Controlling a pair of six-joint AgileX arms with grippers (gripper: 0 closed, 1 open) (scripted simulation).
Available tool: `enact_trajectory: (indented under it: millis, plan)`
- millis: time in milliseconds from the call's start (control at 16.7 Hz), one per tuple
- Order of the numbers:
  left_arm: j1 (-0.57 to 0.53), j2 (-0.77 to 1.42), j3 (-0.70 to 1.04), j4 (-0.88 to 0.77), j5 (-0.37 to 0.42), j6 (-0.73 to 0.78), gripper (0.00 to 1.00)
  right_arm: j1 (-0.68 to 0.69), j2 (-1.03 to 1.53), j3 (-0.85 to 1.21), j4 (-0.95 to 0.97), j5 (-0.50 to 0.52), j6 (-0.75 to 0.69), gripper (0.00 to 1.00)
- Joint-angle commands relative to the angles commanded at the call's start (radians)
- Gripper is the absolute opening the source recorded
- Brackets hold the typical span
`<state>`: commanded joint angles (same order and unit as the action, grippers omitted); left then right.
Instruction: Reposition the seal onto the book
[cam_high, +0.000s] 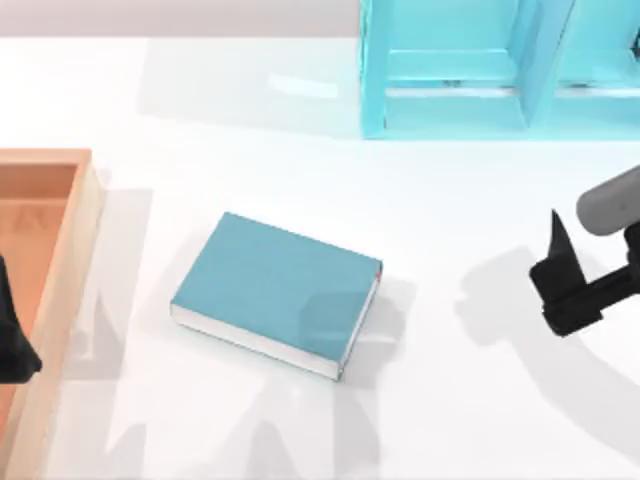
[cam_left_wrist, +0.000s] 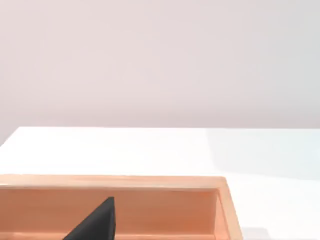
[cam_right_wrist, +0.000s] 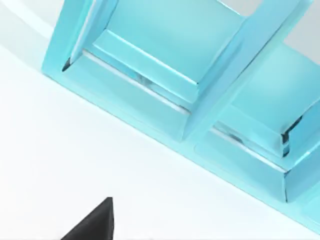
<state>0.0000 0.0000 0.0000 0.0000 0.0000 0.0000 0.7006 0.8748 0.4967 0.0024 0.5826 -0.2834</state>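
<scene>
The book (cam_high: 275, 290) is a thick teal-blue hardcover lying flat and askew in the middle of the table, with white page edges along its near side and a small red mark at its right corner. The seal is out of view. My right gripper (cam_high: 562, 272) hangs above the bare table to the right of the book, well apart from it. At the left edge my left gripper (cam_high: 12, 345) sits over the wooden tray (cam_high: 70, 240), far from the book. A dark tip of each gripper shows in its own wrist view (cam_left_wrist: 97, 222) (cam_right_wrist: 95, 222).
A light-blue shelf unit (cam_high: 500, 70) stands at the back right, just beyond the right gripper, and is also seen close in the right wrist view (cam_right_wrist: 165, 90). The wooden tray's rim (cam_left_wrist: 115, 181) runs along the left side. White tabletop lies around the book.
</scene>
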Motion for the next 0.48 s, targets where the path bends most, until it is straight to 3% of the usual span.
enact_trajectory:
  millis: [480]
  plan:
    - [0.0,0.0,0.0,0.0,0.0,0.0,1.0,-0.567,-0.735,-0.402,-0.008,-0.466,0.228,1.0]
